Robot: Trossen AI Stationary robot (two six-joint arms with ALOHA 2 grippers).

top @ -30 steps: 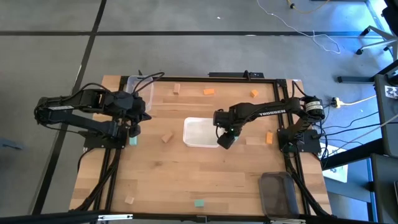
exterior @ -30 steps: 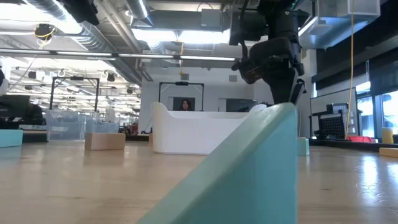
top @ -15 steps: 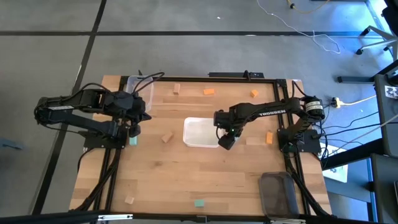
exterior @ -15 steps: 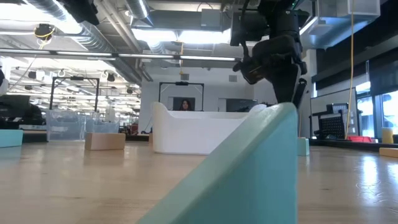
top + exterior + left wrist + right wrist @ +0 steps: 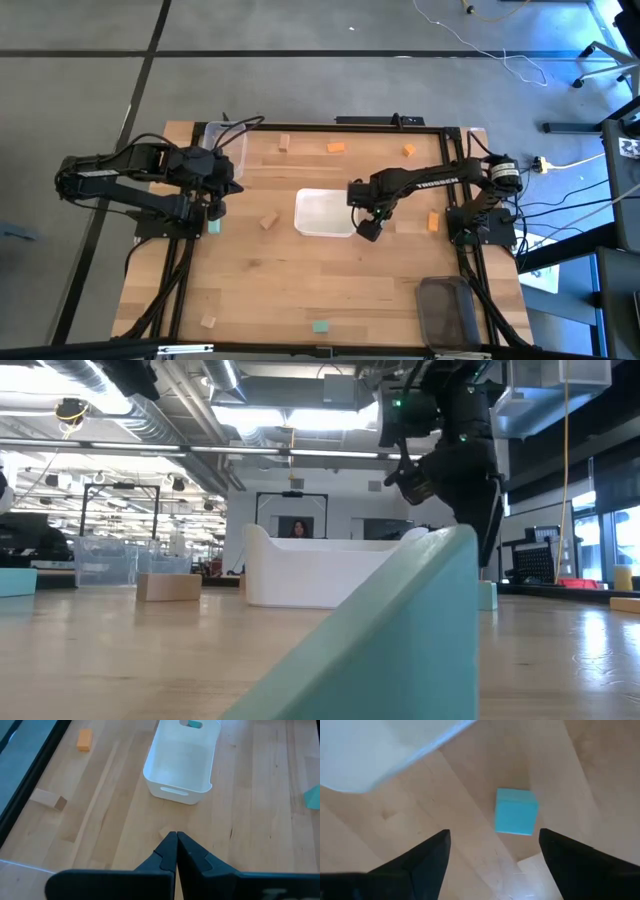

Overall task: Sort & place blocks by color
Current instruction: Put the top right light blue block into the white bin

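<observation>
My right gripper (image 5: 492, 852) stands open just right of the white tray (image 5: 323, 212), fingers pointing down, above a teal block (image 5: 516, 811) that lies flat on the table between and beyond them, untouched. In the low view this block (image 5: 487, 596) sits beside the tray's right wall. My left gripper (image 5: 176, 851) is shut and empty at the table's left side (image 5: 213, 195). Other blocks are scattered: wood (image 5: 267, 221), teal (image 5: 213, 228), orange (image 5: 433, 221), orange (image 5: 336, 147).
A clear tub (image 5: 225, 140) stands at the far left and a dark tub (image 5: 447, 310) at the near right. More blocks lie near the front edge: wood (image 5: 208, 321) and teal (image 5: 320, 326). An orange block (image 5: 408, 150) and a wood block (image 5: 284, 143) lie at the far side.
My right gripper has shifted a little toward the table's right edge, away from the tray's wall, with its fingers spreading wider. The teal block beside the tray has stayed on the table.
</observation>
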